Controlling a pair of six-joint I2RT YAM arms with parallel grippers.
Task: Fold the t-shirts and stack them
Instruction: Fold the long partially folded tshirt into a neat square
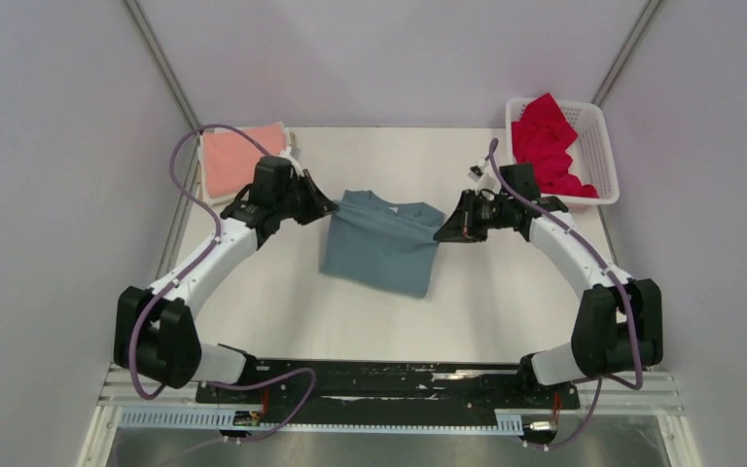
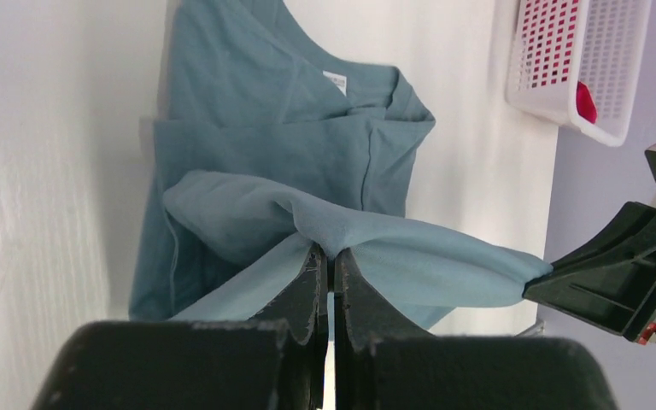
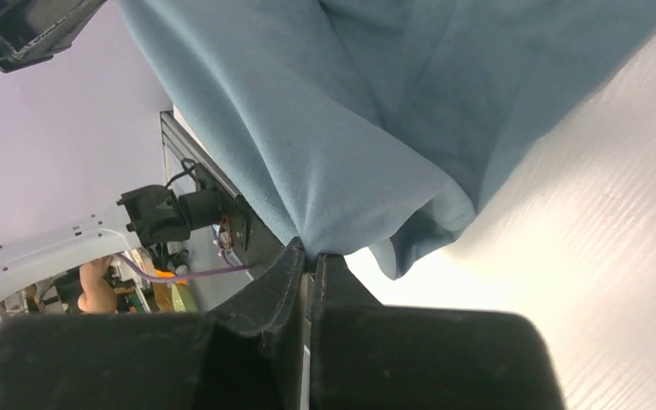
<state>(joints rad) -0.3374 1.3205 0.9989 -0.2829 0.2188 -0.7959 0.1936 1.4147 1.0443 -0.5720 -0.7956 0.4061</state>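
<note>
The grey-blue t-shirt [image 1: 379, 243] lies partly folded at the table's middle, collar toward the back. My left gripper [image 1: 328, 207] is shut on its left edge and my right gripper [image 1: 440, 234] is shut on its right edge, so a fold of cloth is stretched and lifted between them. In the left wrist view the pinched fold [image 2: 367, 248] runs across to the right gripper's fingers [image 2: 615, 273]. In the right wrist view the cloth [image 3: 376, 128] hangs from my shut jaws. The salmon-pink t-shirt [image 1: 238, 156] lies folded at the back left. The red t-shirt [image 1: 550, 146] sits crumpled in the basket.
The white lattice basket [image 1: 603, 161] stands at the back right corner, also in the left wrist view [image 2: 581, 60]. Grey walls close in the table on three sides. The black rail [image 1: 389, 381] with the arm bases runs along the near edge.
</note>
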